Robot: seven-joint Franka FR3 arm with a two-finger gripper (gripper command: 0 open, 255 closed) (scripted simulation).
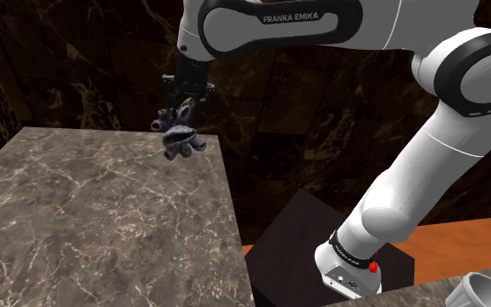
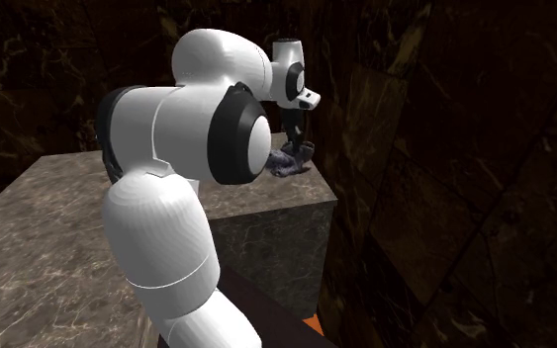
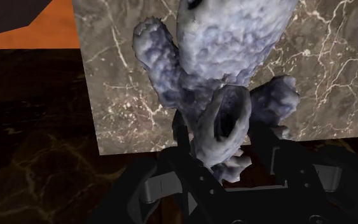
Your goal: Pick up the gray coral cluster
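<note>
We log: arm (image 1: 426,148) bent at the elbow over to the marble table (image 1: 86,218), gripper (image 1: 185,106) pointing down, jaws clamped on the gray coral cluster (image 1: 180,136) above the table's corner; its long axis points tableward.

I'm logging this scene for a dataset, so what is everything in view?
coral cluster: one, grey-blue, clasped in the gripper over the table's far corner
table: one, grey-brown marble with white veins, shoulder view's left
pale ribbed object: one, grey-white, shoulder view's bottom right corner, cut off, kind unclear
floor: orange, beside the stand
walls: dark veined marble, behind everything
stand: one, dark box, under the arm's base
arm: one, white with dark joints
gripper: one, black, shut on the coral cluster
</note>
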